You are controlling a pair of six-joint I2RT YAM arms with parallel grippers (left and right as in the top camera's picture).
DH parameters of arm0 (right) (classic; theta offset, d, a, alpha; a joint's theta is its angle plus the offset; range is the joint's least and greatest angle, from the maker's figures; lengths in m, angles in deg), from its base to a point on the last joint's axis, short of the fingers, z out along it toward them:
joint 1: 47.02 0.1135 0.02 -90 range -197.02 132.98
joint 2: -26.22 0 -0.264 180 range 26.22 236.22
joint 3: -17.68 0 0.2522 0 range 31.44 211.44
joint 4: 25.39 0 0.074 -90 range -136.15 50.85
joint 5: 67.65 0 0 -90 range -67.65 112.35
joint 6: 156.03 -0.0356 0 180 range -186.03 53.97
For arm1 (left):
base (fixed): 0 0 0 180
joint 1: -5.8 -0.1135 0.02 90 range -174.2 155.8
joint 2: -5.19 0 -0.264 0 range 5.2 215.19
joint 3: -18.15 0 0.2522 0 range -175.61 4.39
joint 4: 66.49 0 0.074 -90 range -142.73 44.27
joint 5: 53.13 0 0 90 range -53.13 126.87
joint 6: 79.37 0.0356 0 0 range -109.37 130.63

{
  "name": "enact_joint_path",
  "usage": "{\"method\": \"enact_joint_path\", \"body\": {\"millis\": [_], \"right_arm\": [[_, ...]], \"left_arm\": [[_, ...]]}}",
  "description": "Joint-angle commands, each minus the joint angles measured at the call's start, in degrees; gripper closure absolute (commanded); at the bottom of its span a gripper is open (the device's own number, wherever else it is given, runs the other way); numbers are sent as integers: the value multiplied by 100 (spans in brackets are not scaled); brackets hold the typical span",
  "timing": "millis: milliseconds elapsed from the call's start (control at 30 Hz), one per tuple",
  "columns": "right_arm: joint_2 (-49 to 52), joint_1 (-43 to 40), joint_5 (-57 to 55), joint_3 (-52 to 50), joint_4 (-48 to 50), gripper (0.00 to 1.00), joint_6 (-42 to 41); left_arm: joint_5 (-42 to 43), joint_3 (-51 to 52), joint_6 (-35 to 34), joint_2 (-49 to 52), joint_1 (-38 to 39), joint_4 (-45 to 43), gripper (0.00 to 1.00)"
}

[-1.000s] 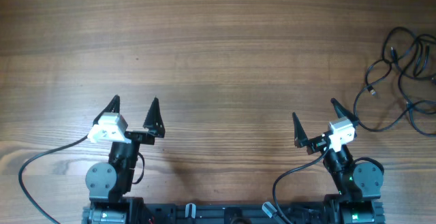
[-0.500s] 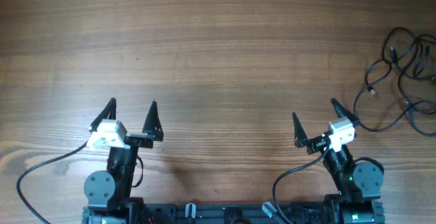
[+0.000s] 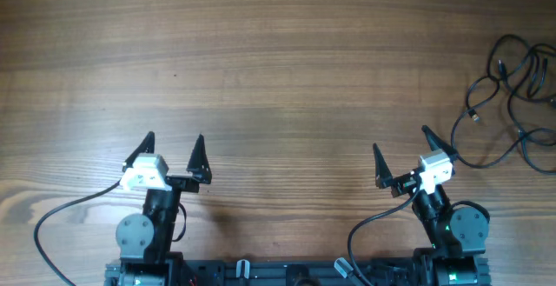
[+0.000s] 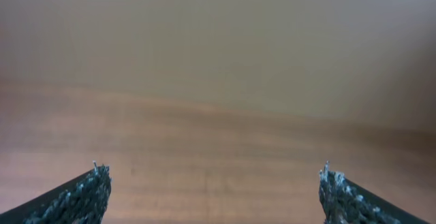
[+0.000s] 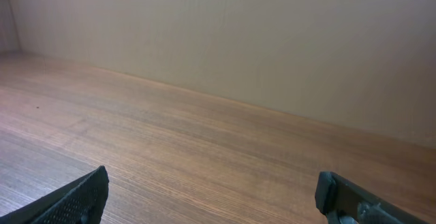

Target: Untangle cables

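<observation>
A tangle of thin black cables [image 3: 521,95] lies in loose loops at the table's far right edge in the overhead view, with a small plug end [image 3: 473,115] sticking out to the left. My right gripper [image 3: 401,145] stands open near the front right, left of the tangle and apart from it. My left gripper [image 3: 174,145] stands open near the front left, far from the cables. Both wrist views show only bare wood between the spread fingertips [image 4: 95,183] [image 5: 88,190]; no cable appears in them.
The wooden table [image 3: 278,60] stretches wide behind both arms. Thick black arm wires [image 3: 61,212] trail beside the bases at the front edge. A plain wall [image 5: 272,40] rises behind the table in the right wrist view.
The left arm has shifted slightly to the right and back toward its base. The right arm and the cables have not moved.
</observation>
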Motion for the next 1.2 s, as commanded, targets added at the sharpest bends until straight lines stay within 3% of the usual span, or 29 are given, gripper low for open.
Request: {"method": "enact_joint_path", "body": {"millis": [0, 1167], "right_arm": [[-57, -24, 72, -7, 9, 0, -70], [-57, -24, 72, -7, 9, 0, -70]], "left_arm": [[-17, 39, 109, -63, -33, 605, 0], [-15, 39, -39, -63, -33, 601, 0]]}}
